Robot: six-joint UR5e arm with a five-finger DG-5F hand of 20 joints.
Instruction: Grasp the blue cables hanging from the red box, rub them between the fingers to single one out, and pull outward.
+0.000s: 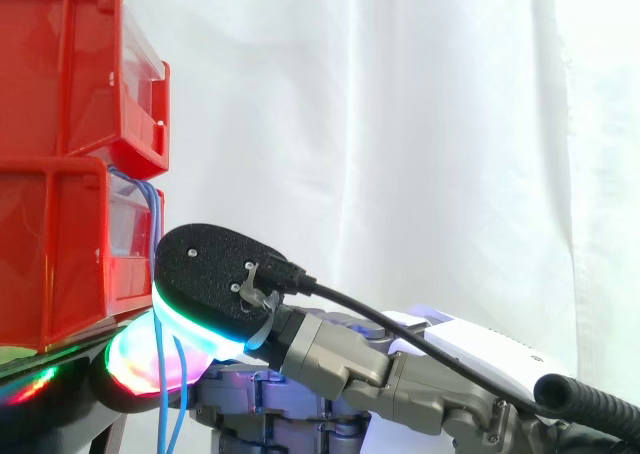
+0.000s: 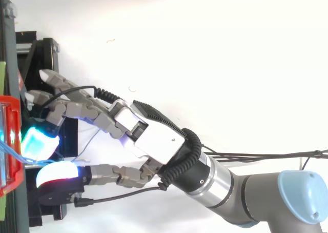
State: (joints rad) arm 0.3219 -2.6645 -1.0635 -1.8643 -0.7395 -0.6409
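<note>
Blue cables [image 1: 161,394] leave the front of the lower red box [image 1: 50,254] and drop straight down past the edge of the black stand [image 1: 45,399], their long axis vertical. They are thin and glossy and hang below the hand as two separate strands. The hand [image 2: 154,135] reaches in level from the side away from the box, its palm well apart from the bin and only its fingertips [image 2: 38,143] at the cables. Thumb and one opposing finger are drawn together with the cables running down between their glowing pads, a narrow pinch that appears to hold them just below the box; the other fingers lie straight, pointing at the stand. Because the hand lies horizontally across the vertical strands, an outward pull would run back along the forearm, away from the box and at right angles to the cables. On this evidence the grasp is made and the rubbing step is at hand. A second red bin [image 1: 60,74] is stacked above, before a white curtain [image 1: 400,124].
</note>
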